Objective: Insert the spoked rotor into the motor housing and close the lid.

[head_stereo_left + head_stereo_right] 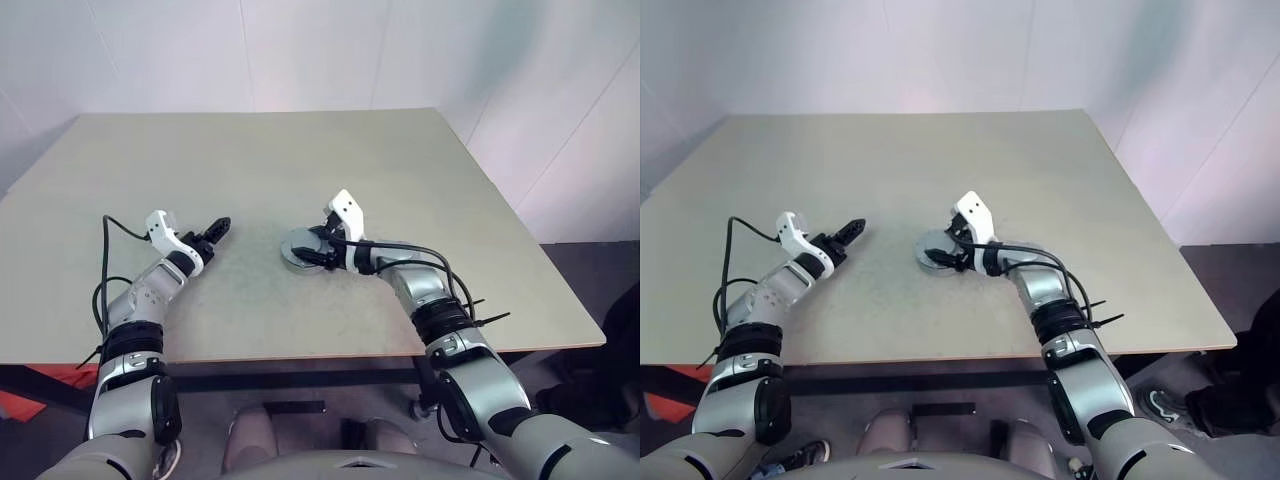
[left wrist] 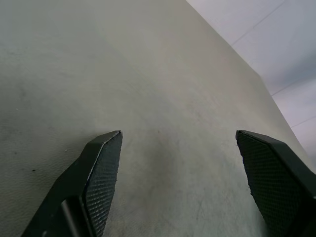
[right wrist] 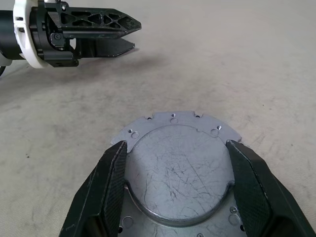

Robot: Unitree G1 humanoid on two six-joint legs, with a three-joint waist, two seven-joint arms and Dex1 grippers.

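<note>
Two arms reach over the table (image 1: 420, 180), with wide bare surface all around and its edges well off. The lid (image 3: 177, 168) lies flat near the middle, on the motor housing (image 1: 293, 262). The right gripper (image 3: 175, 190) has its fingers closed on the lid's notched edge from both sides. The left gripper (image 2: 180, 182) hovers well apart, fingers open and empty.

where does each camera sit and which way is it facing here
Left eye view and right eye view: on the head, looking forward and down at the table, both arms showing.
Left wrist view: on the left wrist, looking along the open left end effector at bare tabletop.
Right wrist view: on the right wrist, looking along the right end effector, which grips the lid; the left end effector shows beyond.
Shared: the head views and the right wrist view all show the lid.
</note>
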